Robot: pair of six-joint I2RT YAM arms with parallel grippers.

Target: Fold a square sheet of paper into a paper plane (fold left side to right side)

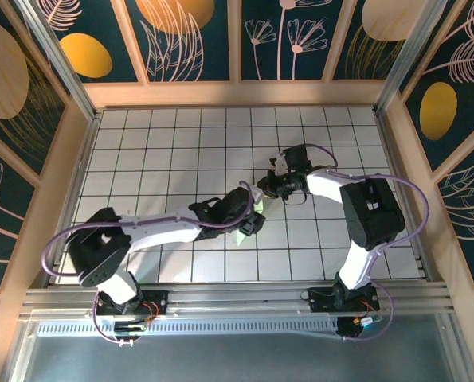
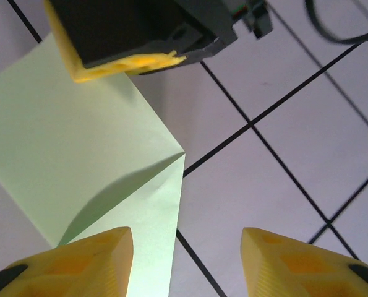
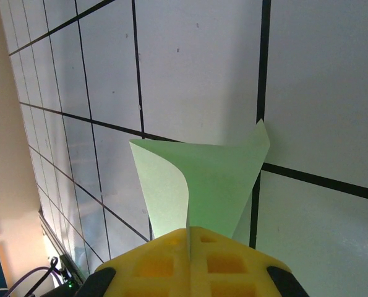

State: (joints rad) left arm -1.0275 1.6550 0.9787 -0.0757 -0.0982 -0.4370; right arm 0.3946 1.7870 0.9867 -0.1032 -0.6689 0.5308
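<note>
The square sheet of paper [image 2: 78, 142] is pale green and folded, with a diagonal crease, and it rests on the white tiled table. My left gripper [image 2: 187, 260] is open just above it. The paper's right edge runs between the fingers, beside the left fingertip [image 2: 97, 260]. My right gripper [image 3: 188, 238] is shut on a raised corner of the sheet [image 3: 214, 179], which curls up from the tiles. In the top view both grippers meet at mid-table: the left [image 1: 251, 220], the right [image 1: 267, 189], with green paper [image 1: 243, 237] peeking out beneath them.
The tiled table [image 1: 157, 143] is ringed by a raised wooden rim [image 1: 237, 94] and decorated walls. The right gripper's black body [image 2: 140, 31] hangs close over the sheet's far corner in the left wrist view. Purple cables [image 1: 412, 191] loop along both arms.
</note>
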